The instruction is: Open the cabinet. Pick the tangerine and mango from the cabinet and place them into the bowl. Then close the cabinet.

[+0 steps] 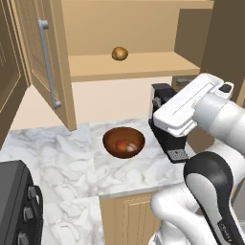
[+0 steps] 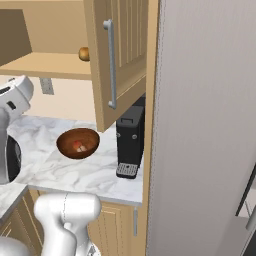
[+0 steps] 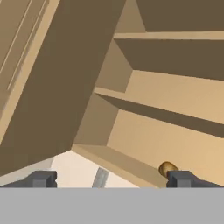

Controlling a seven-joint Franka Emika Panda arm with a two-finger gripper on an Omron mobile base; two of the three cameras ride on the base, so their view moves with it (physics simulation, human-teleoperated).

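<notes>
Your gripper [image 3: 111,179] sits wide apart, holding nothing, aimed up into the open cabinet [image 1: 143,64]. Below you on the marble table [image 1: 62,153], the bowl [image 1: 124,142] holds a reddish-orange fruit [image 1: 125,145], just beside the black coffee machine [image 2: 130,140]. Farther back, a golden-brown fruit [image 1: 119,53] rests on the cabinet's bottom shelf.

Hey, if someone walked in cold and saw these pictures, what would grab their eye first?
Probably the open cabinet, doors swung wide, with a single golden-brown fruit alone on its lowest shelf. Below it, on the marble counter, sits the dark wooden bowl already holding a reddish fruit, beside a black coffee machine. The open end effector looks up toward that shelf.
</notes>
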